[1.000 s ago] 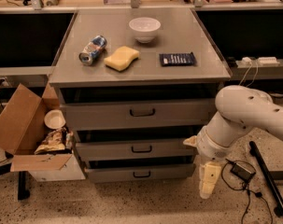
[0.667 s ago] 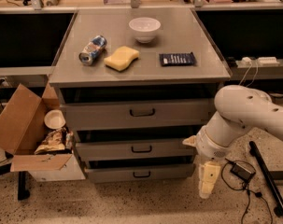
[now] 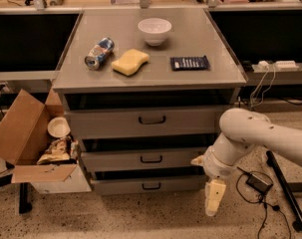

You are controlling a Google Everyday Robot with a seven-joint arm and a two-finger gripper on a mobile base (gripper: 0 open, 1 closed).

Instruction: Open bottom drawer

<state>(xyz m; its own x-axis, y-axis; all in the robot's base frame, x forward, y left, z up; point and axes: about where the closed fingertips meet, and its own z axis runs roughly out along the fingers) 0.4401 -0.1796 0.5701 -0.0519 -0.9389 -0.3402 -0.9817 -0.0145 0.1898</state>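
The bottom drawer (image 3: 140, 185) is the lowest, slimmest grey front of the cabinet, with a small dark loop handle (image 3: 151, 186) at its centre. A dark gap shows above its front. My gripper (image 3: 214, 199) hangs pointing down at the end of the white arm (image 3: 240, 143), just right of the drawer's right end and close to the floor. It touches neither the handle nor the front, and holds nothing I can see.
The middle drawer (image 3: 150, 159) and top drawer (image 3: 151, 119) sit above. The cabinet top holds a can (image 3: 98, 53), sponge (image 3: 130, 62), white bowl (image 3: 154, 30) and dark packet (image 3: 189, 62). An open cardboard box (image 3: 31, 143) stands left. Cables and an adapter (image 3: 259, 182) lie right.
My arm and gripper have shifted a little to the left and down, closer to the cabinet's right side. The drawers have not moved.
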